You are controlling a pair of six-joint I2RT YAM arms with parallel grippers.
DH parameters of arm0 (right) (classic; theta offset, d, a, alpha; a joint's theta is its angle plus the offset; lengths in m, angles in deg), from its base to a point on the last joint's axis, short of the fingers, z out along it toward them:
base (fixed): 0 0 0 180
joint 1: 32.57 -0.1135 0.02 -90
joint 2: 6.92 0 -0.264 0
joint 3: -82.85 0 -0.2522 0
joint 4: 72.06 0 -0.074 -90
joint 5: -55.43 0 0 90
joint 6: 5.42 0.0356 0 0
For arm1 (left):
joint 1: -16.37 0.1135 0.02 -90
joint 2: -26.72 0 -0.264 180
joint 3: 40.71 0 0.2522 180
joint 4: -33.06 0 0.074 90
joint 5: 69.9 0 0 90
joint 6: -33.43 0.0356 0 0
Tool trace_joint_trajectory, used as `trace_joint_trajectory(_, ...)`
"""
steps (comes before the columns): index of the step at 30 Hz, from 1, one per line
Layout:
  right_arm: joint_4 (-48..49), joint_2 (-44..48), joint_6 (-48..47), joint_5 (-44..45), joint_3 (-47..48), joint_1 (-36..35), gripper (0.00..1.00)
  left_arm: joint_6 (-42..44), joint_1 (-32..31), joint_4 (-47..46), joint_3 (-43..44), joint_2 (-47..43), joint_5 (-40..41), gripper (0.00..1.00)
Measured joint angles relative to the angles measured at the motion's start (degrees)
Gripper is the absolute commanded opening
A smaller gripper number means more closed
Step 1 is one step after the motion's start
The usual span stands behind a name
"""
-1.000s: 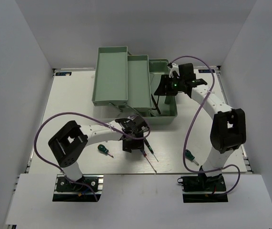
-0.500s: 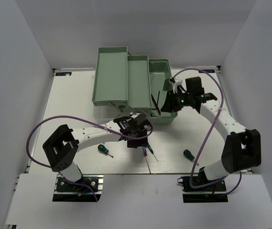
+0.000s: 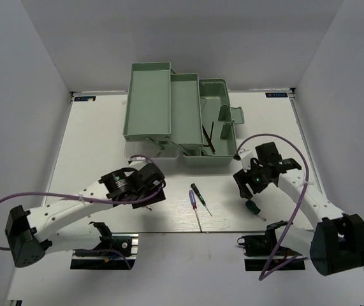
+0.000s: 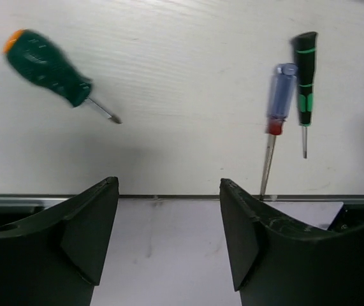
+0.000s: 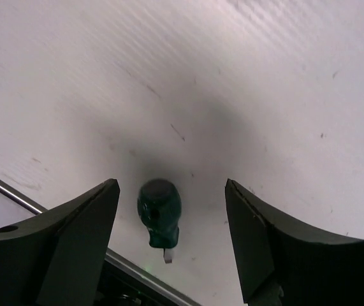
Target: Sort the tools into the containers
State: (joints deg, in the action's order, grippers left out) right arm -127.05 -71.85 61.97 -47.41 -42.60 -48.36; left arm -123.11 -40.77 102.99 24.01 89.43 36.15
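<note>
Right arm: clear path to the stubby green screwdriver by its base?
Probably yes. The right gripper hangs open over the green screwdriver, which lies alone between the jaws in the wrist view; nothing blocks it.

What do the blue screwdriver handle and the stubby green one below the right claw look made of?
Blue screwdriver handle: translucent plastic, glossy; light shows through it. Stubby green screwdriver: opaque handle, probably plastic or rubber, with a dull sheen; it is blurred, so I am unsure.

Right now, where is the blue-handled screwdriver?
In the top view, the blue-handled screwdriver lies mid-table by the near edge, beside the black-handled screwdriver.
</note>
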Motion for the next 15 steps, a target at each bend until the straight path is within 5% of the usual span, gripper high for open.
trace_joint_trajectory(9,-1.6,0.2,-2.3,4.3,-7.4,0.0,0.71,-6.1,0.0,8.2,-3.1,-6.4,3.6,0.84)
trace_joint_trajectory(13,-1.2,-0.8,-2.9,4.9,-8.5,-0.2,0.62,-8.4,0.1,9.1,-4.7,-8.1,4.9,0.84)
trace_joint_trajectory(15,-0.7,-1.0,-3.4,5.6,-9.2,-0.4,0.44,-10.0,0.3,9.1,-5.9,-9.1,5.4,0.84)
